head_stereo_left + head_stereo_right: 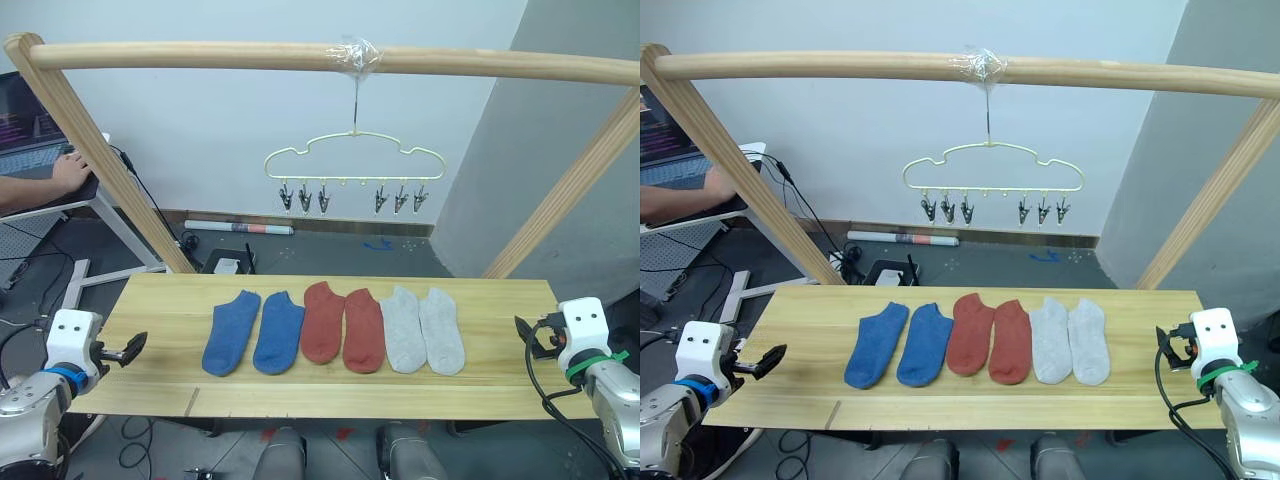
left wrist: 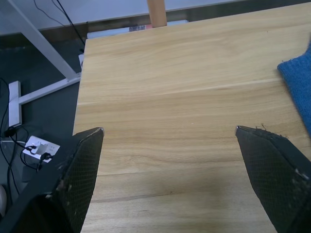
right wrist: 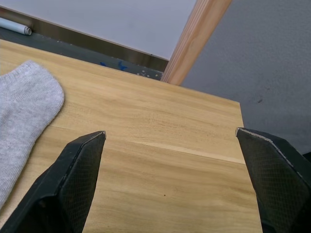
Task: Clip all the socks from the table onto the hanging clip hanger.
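Several socks lie side by side in a row on the table point(image 1: 330, 398): two blue point(image 1: 231, 333), two rust-red point(image 1: 322, 322) and two light grey point(image 1: 441, 331). The pale-yellow clip hanger point(image 1: 354, 160) hangs from the top pole above and behind them, and its dark clips point(image 1: 304, 197) hold nothing. My left gripper point(image 1: 128, 349) hovers open over the table's left end, well left of the blue socks; a blue sock edge point(image 2: 297, 85) shows in its wrist view. At the table's right end my right gripper point(image 1: 527, 335) is open, right of a grey sock point(image 3: 22, 109).
A round wooden frame stands around the table: a top pole point(image 1: 200, 56) and slanted side poles point(image 1: 110, 160) point(image 1: 560, 205). A person's hand point(image 1: 68, 172) rests at a laptop on a side stand at the back left. Cables and a power strip point(image 2: 41, 147) lie on the floor.
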`<state>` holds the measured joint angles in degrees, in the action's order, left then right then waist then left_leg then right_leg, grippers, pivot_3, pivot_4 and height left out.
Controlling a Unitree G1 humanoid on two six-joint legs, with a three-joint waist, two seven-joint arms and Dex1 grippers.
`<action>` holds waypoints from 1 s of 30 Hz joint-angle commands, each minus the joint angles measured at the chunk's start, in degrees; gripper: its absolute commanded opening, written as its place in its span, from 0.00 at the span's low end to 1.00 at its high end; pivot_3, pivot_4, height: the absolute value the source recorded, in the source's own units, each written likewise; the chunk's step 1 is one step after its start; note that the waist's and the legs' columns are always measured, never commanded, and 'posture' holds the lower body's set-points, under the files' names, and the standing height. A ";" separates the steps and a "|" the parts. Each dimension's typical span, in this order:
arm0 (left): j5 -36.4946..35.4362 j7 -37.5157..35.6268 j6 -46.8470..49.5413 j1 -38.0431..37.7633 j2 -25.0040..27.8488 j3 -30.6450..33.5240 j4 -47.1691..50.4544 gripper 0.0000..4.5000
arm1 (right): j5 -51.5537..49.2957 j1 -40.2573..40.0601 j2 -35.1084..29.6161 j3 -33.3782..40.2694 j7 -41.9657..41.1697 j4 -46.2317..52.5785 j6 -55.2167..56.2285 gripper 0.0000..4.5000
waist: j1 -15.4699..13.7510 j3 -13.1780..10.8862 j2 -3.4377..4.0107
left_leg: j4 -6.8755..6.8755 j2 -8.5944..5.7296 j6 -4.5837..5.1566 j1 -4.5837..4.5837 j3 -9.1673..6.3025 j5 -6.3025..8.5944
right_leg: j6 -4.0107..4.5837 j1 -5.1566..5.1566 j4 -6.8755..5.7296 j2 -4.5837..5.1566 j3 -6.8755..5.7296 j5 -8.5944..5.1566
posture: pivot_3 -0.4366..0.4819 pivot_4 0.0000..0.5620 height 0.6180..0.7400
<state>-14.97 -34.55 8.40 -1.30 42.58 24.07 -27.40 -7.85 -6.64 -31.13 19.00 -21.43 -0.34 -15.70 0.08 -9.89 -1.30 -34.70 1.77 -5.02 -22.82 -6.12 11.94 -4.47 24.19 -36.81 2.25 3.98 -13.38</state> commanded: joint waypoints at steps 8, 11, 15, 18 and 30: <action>0.73 0.38 -1.63 1.48 3.27 1.88 -0.36 1.00 | 0.19 0.33 -1.00 1.28 0.61 2.24 0.68 1.00 | 0.01 -0.08 -0.07 | 0.00 0.00 0.00 0.00 0.01 0.00 | 0.00 0.00 0.00 0.00 0.00 0.00 | 0.60 0.27 1.00; 0.27 -0.05 -1.72 1.69 3.42 2.29 -0.04 1.00 | 0.31 0.63 -1.24 1.09 0.49 2.08 0.61 1.00 | 0.01 -0.17 -0.07 | 0.00 0.00 0.00 0.00 0.01 0.00 | 0.00 0.00 0.00 0.00 0.00 0.00 | 0.60 0.29 1.00; -0.30 -0.32 -1.51 1.60 3.37 2.72 0.52 1.00 | 0.35 0.86 -1.41 1.08 0.32 1.90 0.60 1.00 | 0.01 -0.24 -0.09 | 0.00 0.00 0.00 0.00 0.01 0.00 | 0.00 0.00 -0.01 0.00 0.00 0.00 | 0.60 0.30 1.00; -0.93 -1.19 -0.44 0.68 3.32 2.66 2.68 1.00 | 0.36 1.20 -1.61 0.97 0.14 1.86 0.50 1.00 | 0.02 -0.55 -0.12 | 0.00 0.01 0.00 0.00 0.00 0.00 | 0.00 0.00 -0.01 0.00 0.00 0.00 | 0.60 0.31 1.00; -4.37 -1.90 6.21 -1.32 1.89 2.76 21.77 1.00 | -5.14 6.50 -0.67 -0.75 -5.67 3.93 -2.74 1.00 | 0.06 -2.09 -0.12 | -0.01 0.02 0.00 -0.02 0.00 0.00 | 0.00 0.01 -0.03 0.00 0.02 0.00 | 0.58 0.38 1.00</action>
<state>-18.06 -35.89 14.33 -2.24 44.21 25.26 -9.11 -10.67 -0.95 -31.57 18.05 -25.46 0.38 -17.70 0.14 -11.98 -1.42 -34.72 1.79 -5.02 -22.85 -6.12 11.94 -4.47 24.20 -36.84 2.25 4.01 -13.39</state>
